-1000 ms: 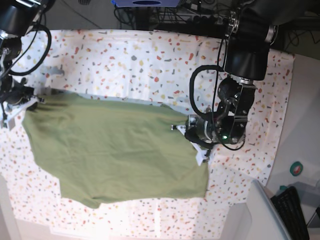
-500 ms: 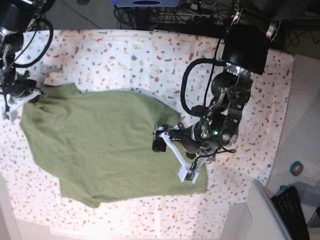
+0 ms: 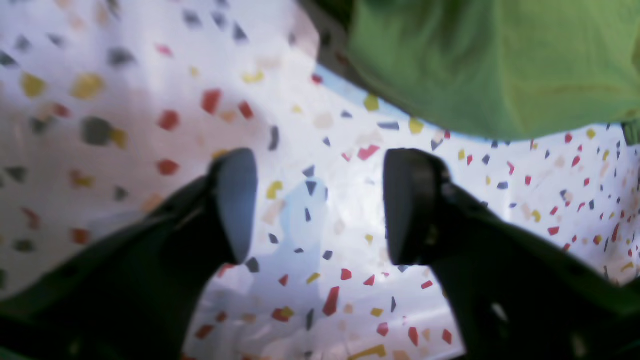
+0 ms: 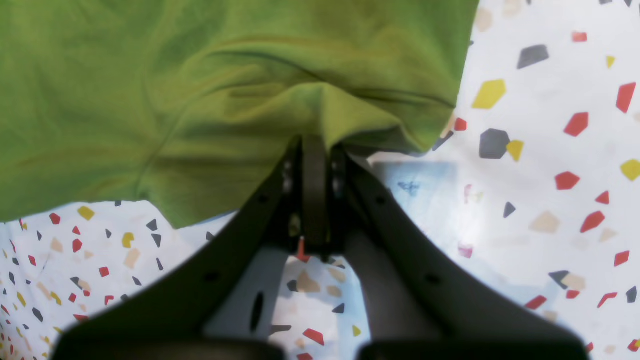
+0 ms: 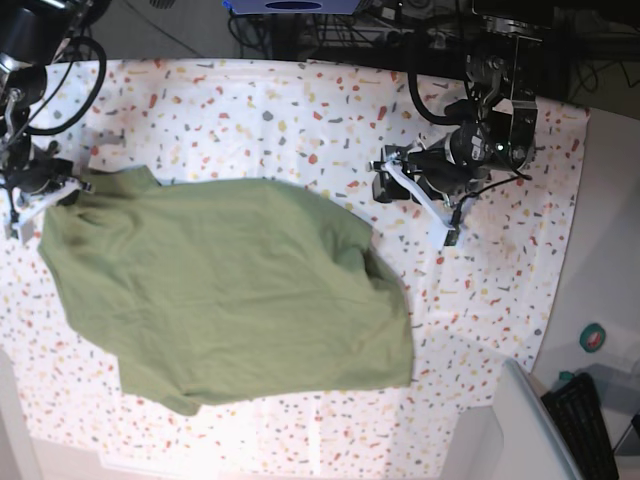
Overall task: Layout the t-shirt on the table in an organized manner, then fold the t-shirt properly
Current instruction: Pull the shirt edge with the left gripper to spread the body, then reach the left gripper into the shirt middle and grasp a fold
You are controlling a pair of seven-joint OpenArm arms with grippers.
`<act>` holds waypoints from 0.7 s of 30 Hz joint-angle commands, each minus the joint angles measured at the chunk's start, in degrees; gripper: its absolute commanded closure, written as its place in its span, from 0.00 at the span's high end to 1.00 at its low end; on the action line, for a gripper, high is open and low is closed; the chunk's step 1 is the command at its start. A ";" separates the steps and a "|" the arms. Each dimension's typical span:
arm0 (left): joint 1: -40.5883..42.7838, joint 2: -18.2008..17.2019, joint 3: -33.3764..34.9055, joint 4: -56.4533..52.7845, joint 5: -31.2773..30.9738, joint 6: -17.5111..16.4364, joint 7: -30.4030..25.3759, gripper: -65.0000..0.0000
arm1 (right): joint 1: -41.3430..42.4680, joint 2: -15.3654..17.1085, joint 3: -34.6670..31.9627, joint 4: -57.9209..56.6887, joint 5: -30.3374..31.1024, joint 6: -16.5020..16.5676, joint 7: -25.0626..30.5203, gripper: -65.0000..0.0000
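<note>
Since the earlier frame the left fingers [image 5: 412, 200] had let go of the t-shirt [image 5: 220, 295] and lifted clear; they hung parted and empty over bare desk [image 5: 300, 110], near the shirt's edge. The right fingers [image 4: 316, 150] were pinched tight on a shirt corner. The shirt lay spread but rumpled, so laying-out looked unfinished.

Off the far corner we've got a green tape roll [image 5: 594, 337] lying flat, a black keyboard [image 5: 583, 425] just below it, and along the top edge we see dark cables [image 5: 340, 35] bunched together.
</note>
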 commanded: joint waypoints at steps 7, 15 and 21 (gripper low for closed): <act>-2.20 0.82 0.45 -8.60 -0.55 -0.20 -14.52 0.61 | 0.34 1.05 0.22 0.99 0.53 0.19 0.83 0.00; -9.14 1.08 0.45 -11.50 -0.64 -0.29 -15.66 0.76 | -0.36 1.05 0.13 1.07 0.53 0.19 0.83 0.00; -15.73 1.79 9.32 -20.82 -0.55 -0.29 -15.66 0.66 | -0.36 1.05 0.13 1.07 0.53 0.19 0.83 0.00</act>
